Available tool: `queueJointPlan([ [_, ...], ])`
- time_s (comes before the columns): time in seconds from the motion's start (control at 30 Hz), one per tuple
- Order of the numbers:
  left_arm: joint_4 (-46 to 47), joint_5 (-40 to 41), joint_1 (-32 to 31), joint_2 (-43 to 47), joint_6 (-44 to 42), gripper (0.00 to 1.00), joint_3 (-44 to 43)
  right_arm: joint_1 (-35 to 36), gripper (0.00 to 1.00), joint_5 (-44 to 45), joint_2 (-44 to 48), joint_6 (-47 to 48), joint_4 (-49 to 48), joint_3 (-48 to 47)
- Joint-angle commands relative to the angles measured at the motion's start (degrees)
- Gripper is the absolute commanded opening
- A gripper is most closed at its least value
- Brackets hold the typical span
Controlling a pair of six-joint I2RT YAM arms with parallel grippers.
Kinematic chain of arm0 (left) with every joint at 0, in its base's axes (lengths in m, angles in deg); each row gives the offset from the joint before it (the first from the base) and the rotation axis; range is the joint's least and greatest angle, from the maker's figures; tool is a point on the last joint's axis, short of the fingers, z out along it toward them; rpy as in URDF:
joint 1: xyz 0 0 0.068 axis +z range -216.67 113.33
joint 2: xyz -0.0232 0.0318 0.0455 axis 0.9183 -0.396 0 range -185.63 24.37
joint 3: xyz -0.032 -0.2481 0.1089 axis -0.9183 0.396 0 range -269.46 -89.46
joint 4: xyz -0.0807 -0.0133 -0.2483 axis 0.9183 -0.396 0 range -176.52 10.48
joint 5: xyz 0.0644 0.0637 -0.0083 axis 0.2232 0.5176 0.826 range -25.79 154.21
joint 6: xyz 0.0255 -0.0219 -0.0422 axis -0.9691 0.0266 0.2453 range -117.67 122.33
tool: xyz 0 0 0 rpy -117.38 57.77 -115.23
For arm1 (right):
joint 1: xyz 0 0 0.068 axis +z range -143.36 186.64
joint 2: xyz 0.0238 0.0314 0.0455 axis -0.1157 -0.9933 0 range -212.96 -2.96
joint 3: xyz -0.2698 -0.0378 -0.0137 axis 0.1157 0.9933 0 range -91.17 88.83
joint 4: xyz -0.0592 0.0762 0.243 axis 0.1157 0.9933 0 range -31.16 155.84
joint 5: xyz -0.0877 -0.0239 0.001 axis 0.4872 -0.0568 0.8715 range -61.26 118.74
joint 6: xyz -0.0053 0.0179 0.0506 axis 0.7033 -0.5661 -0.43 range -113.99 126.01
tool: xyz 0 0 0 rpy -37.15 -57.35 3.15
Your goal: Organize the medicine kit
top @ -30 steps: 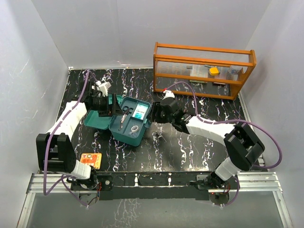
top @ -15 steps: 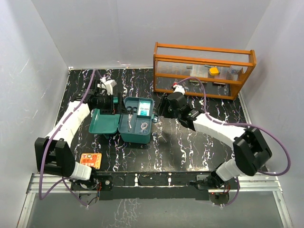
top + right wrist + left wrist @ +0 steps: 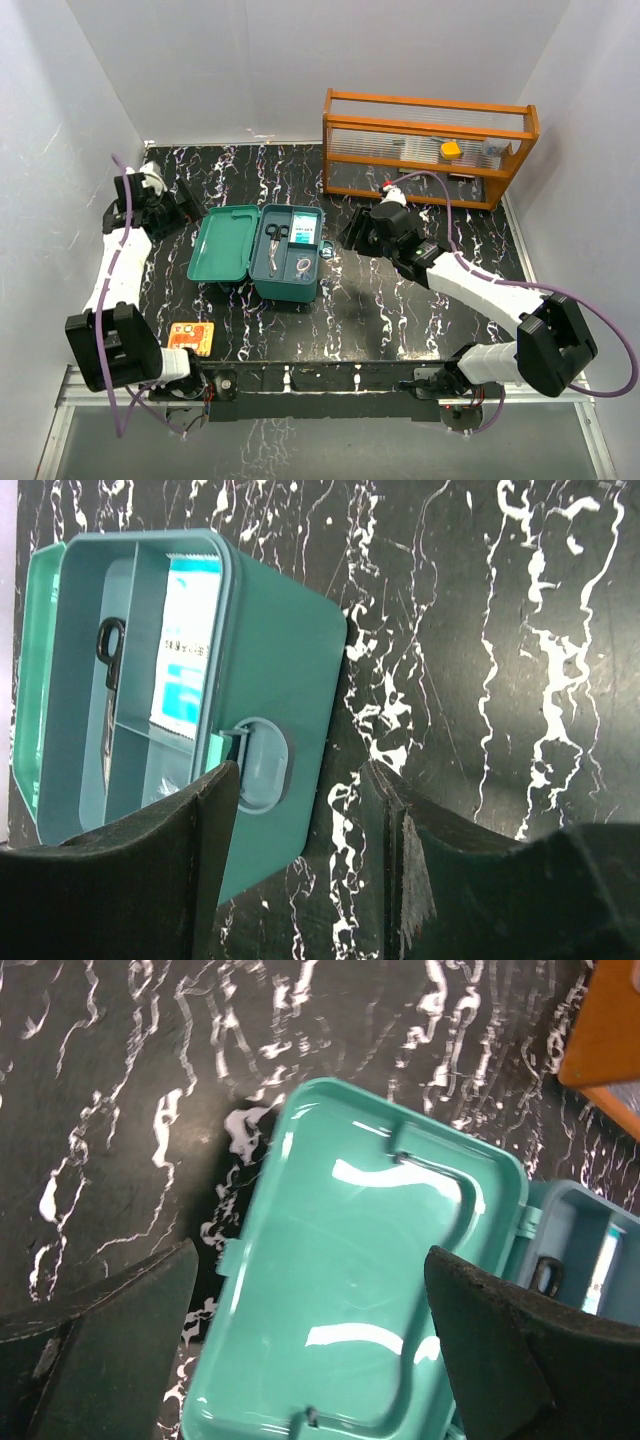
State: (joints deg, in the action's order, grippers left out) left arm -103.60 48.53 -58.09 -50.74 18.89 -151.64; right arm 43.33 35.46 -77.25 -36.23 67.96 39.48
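Observation:
The medicine kit (image 3: 292,285) is a teal box lying open on the black marbled table, its lid (image 3: 225,245) flat to the left. In its divided tray are scissors (image 3: 272,235), a white-and-blue packet (image 3: 303,232) and a small clear bag (image 3: 297,266). My left gripper (image 3: 185,205) is open to the left of the lid and touches nothing. In the left wrist view the lid's inside (image 3: 350,1290) shows beyond the wide-spread left gripper (image 3: 310,1345). My right gripper (image 3: 350,235) is open just right of the kit. In the right wrist view the latch (image 3: 262,765) sits ahead of the right gripper (image 3: 300,825).
An orange slatted rack (image 3: 425,150) stands at the back right with a yellow item (image 3: 450,150) on its shelf. A small orange card (image 3: 190,337) lies near the front left edge. White walls close in the table on three sides.
The lid still lies flat to the left and the kit now sits squarer. My left gripper opened wider and drew back left. The right gripper backed off to the right.

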Motion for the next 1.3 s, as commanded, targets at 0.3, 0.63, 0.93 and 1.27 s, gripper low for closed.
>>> queueJointPlan([
  [0.3, 18.1, -24.6, 12.2, -6.7, 12.0, 0.97, 13.7, 0.1, 0.5, -7.7, 3.0, -3.6, -5.4, 2.7],
  [0.63, 18.3, -39.4, 13.3, -11.2, 10.7, 0.99, 13.7, 0.1, 0.5, -9.6, 2.8, -4.7, -6.5, 2.2],
  [0.93, 16.4, -39.7, 13.3, -6.2, 11.4, 0.99, 11.5, 0.1, 0.51, -9.9, 1.8, -4.5, -5.7, 1.4],
  [1.27, 13.8, -39.9, 13.3, 1.8, 13.1, 0.99, 11.0, 0.1, 0.54, -15.8, 1.7, -8.2, -12.5, 2.1],
])
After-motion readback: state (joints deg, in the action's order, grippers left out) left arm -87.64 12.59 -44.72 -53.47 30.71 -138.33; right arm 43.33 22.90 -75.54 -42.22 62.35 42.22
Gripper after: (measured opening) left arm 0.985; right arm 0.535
